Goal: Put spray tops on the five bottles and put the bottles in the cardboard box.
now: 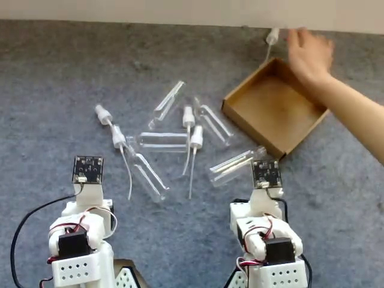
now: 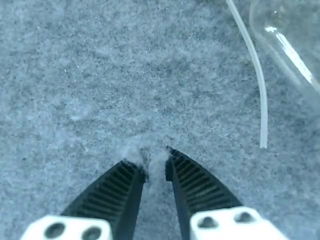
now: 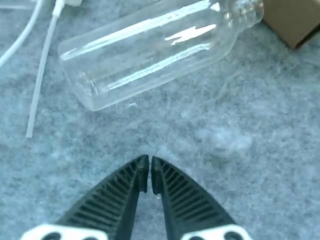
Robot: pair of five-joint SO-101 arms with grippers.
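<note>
Five clear bottles lie on the grey mat, among them one bottle [image 1: 167,105] at the back, one [image 1: 150,175] near the left arm and one [image 1: 237,165] in front of the right arm. White spray tops [image 1: 196,138] with thin tubes lie between them. The open cardboard box [image 1: 237,105] stands at the back right. A person's hand [image 1: 309,54] hovers over its far corner beside another spray top [image 1: 273,37]. My left gripper [image 2: 155,162] is shut just over bare mat, a tube [image 2: 257,75] and a bottle [image 2: 290,45] ahead of it. My right gripper [image 3: 150,172] is shut just short of the nearest bottle [image 3: 155,50].
The person's forearm [image 1: 360,117] crosses the right side above the box. Both arm bases [image 1: 81,252] [image 1: 267,249] stand at the front edge. A box corner [image 3: 295,20] lies beyond the bottle's neck in the right wrist view. Open mat lies left of the bottles.
</note>
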